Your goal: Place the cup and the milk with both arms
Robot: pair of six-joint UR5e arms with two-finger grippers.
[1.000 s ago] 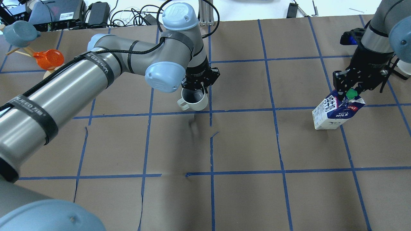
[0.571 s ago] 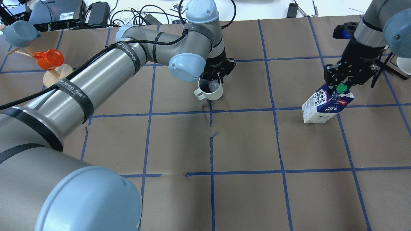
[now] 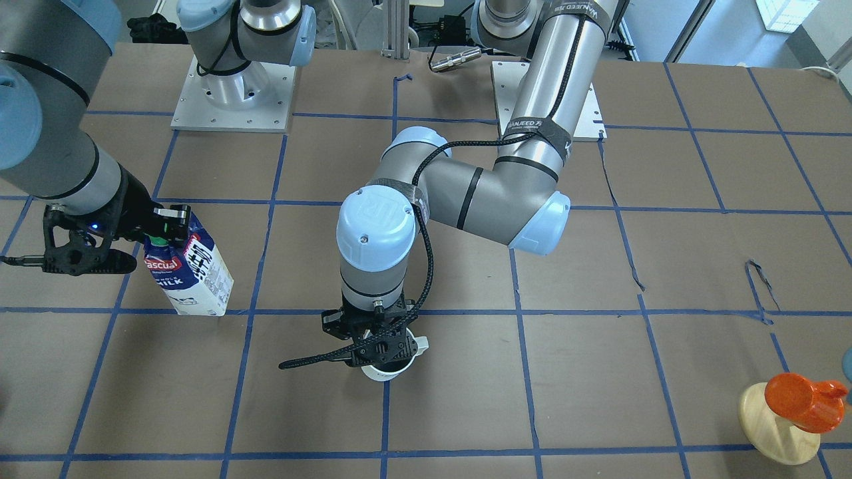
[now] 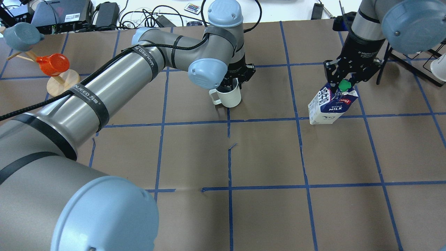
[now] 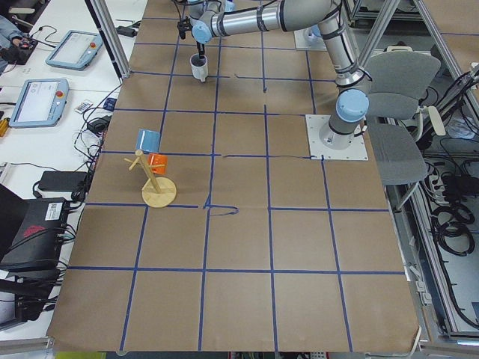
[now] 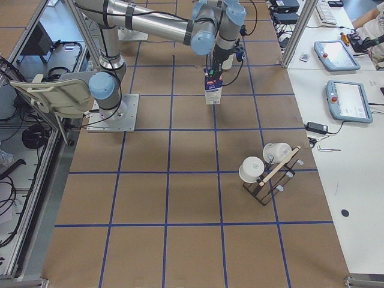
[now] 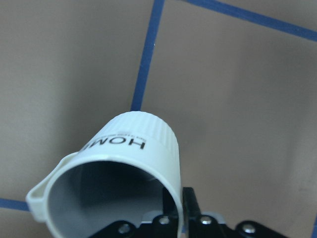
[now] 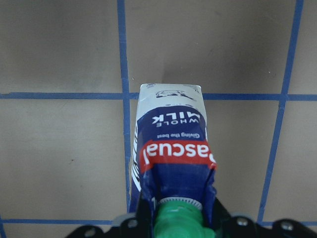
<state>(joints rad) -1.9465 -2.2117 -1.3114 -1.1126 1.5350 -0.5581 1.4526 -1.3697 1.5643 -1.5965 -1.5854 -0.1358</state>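
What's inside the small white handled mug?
The small white mug shows a bare grey inner wall. One finger of the left gripper dips inside its rim; the gripper hides the rest.

cup (image 7: 130,148) seemingly matt plastic; milk (image 8: 174,130) glossy carton.

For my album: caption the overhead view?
Left gripper releases a white mug; right gripper holds a milk carton.

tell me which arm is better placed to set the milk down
Right. The right gripper is shut on the top of the milk; the left gripper is opening at the rim of the cup, well apart from it.
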